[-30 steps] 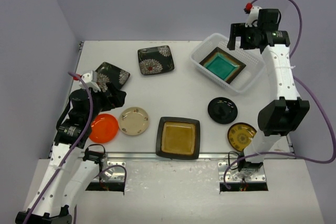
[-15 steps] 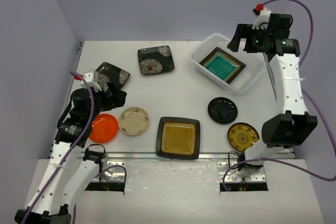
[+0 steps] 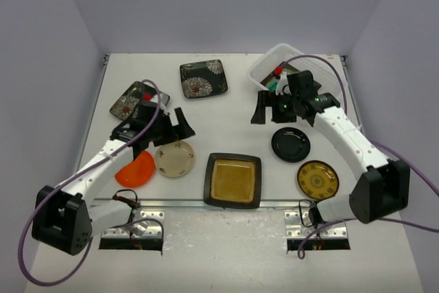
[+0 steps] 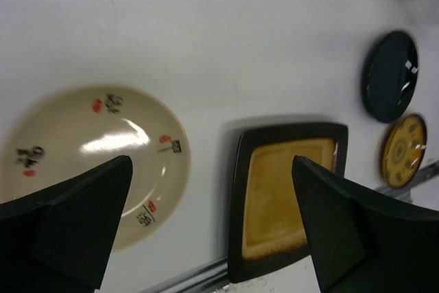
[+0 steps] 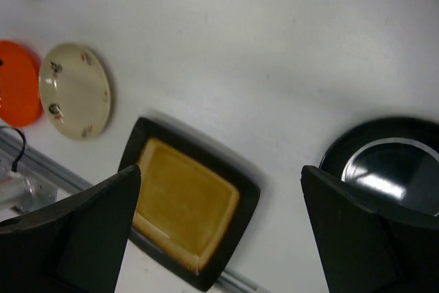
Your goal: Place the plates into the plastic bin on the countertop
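We see both claws spread wide and holding nothing: the left claw hangs by the cream plate, and the right claw hangs over bare surface near the black round plate. The bin sits far right, partly hidden by the right arm. The amber square, orange plate, yellow-patterned plate and two floral squares lie outside it.

Bright, even light; wrist views soft, with glare on the black plate.
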You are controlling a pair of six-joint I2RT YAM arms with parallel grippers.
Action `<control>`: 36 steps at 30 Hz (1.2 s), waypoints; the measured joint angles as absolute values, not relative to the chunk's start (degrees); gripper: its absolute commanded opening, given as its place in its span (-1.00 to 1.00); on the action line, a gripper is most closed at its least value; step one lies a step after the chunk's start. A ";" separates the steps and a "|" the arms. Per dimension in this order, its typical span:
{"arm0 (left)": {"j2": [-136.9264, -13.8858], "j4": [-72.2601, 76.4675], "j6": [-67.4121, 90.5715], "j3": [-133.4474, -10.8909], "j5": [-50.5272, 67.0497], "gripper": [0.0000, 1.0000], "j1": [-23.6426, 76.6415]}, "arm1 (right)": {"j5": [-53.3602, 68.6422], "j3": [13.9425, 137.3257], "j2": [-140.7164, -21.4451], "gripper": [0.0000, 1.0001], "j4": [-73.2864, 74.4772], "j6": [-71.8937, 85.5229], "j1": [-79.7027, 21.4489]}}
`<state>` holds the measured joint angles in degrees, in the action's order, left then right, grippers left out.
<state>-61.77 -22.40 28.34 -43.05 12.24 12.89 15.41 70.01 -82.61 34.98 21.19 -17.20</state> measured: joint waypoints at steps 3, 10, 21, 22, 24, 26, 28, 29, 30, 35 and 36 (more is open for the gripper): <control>-66.79 -18.76 32.46 -38.77 12.73 1.00 24.67 | 17.25 58.56 -74.33 0.98 33.60 23.49 -17.39; -67.19 -13.24 40.02 -30.38 11.56 0.99 38.87 | 21.68 47.82 -60.86 0.98 28.56 26.09 -17.39; -72.00 -1.34 44.88 -23.89 10.34 0.17 41.23 | 29.86 40.07 -54.61 0.97 25.15 28.34 -17.41; -72.51 0.07 44.99 -23.63 10.59 0.03 41.25 | 30.26 40.04 -54.08 0.98 24.76 28.48 -17.41; -74.08 2.70 45.22 -22.83 11.25 -0.20 41.28 | 30.71 39.74 -53.00 0.98 23.88 28.55 -17.41; -75.71 4.56 45.49 -22.32 12.25 -0.53 41.28 | 30.81 39.17 -52.18 0.98 23.09 28.60 -17.41; -77.52 6.50 45.41 -22.31 12.91 -0.90 41.30 | 30.79 38.38 -51.93 0.98 22.50 28.79 -17.41; -78.42 7.29 45.69 -22.31 13.40 -1.00 41.23 | 30.75 37.97 -51.92 0.98 22.49 28.88 -17.41; -79.20 8.08 46.01 -22.31 13.94 -1.00 41.16 | 30.69 37.58 -51.92 0.98 22.56 28.97 -17.41; -79.17 9.42 46.29 -22.65 14.70 -1.00 41.32 | 29.01 37.17 -51.73 0.98 23.28 28.95 -17.41; -78.48 8.54 46.27 -22.65 14.39 -1.00 41.32 | 28.33 37.17 -51.59 0.98 23.41 28.94 -17.41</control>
<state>-78.48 8.54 46.27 -22.65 14.39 41.32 28.33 37.17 -51.59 23.41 28.94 -17.41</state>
